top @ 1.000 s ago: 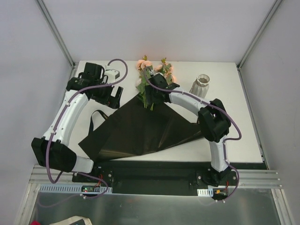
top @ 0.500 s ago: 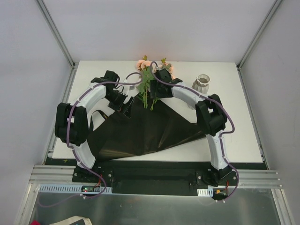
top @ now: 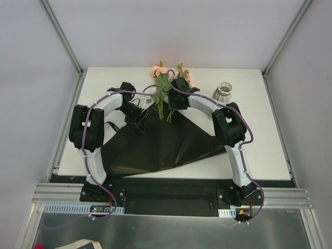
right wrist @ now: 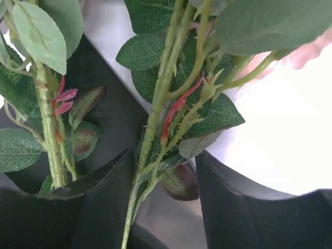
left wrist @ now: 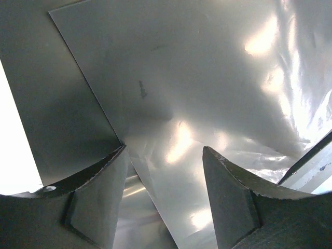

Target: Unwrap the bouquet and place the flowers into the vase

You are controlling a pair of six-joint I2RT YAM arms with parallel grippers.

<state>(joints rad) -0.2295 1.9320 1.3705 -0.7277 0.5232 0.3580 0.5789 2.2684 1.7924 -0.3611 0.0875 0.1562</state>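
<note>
The bouquet lies unwrapped: its black wrapping sheet (top: 166,142) is spread flat on the white table. The flowers (top: 165,85) lie at its far tip, peach blooms pointing away. My right gripper (top: 173,104) hovers over the stems, open. In the right wrist view a green stem (right wrist: 155,111) and leaves run between the right gripper (right wrist: 165,154) jaws, close to the left finger. My left gripper (top: 141,119) is open, low over the sheet's upper left edge. In the left wrist view a fold of the glossy sheet (left wrist: 197,78) passes between the left gripper (left wrist: 164,150) jaws. The white ribbed vase (top: 223,93) stands upright to the right.
A black ribbon (top: 107,127) loops out from the sheet's left side. A second stem (right wrist: 47,124) lies left of the right jaws. Bare table (top: 259,129) shows right of the sheet, and metal frame posts stand at the far corners.
My left arm has swung in from the far left corner and come down onto the sheet's upper edge. The right gripper has shifted slightly toward the blooms. Both pairs of jaws have narrowed.
</note>
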